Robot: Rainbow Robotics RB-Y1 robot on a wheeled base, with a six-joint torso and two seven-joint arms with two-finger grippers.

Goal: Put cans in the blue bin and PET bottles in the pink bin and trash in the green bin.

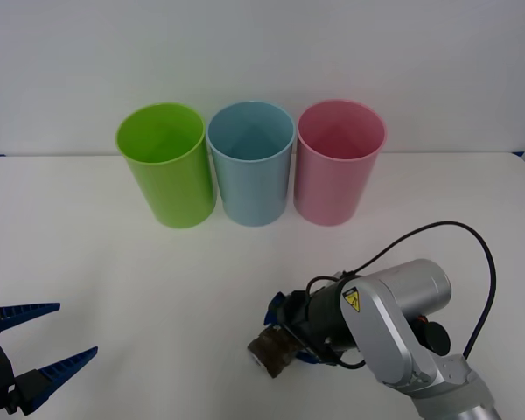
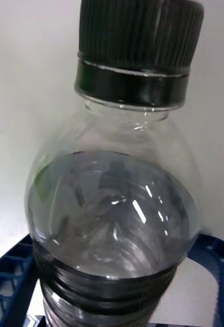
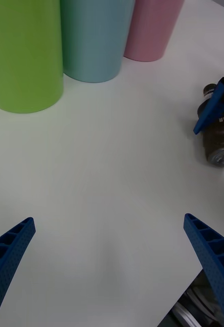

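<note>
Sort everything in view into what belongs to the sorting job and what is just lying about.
Job: PET bottle between the right tool fingers; pink bin; blue bin; green bin.
Lying about: left tool, open and idle; table.

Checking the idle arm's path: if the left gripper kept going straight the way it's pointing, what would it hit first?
Likely the green bin. The open left gripper faces bare table, then the bins; depth is unclear.

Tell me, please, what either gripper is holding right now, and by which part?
The right gripper holds the PET bottle lying on the table, its fingers either side of the labelled body below the shoulder. The left gripper is open, holding nothing.
</note>
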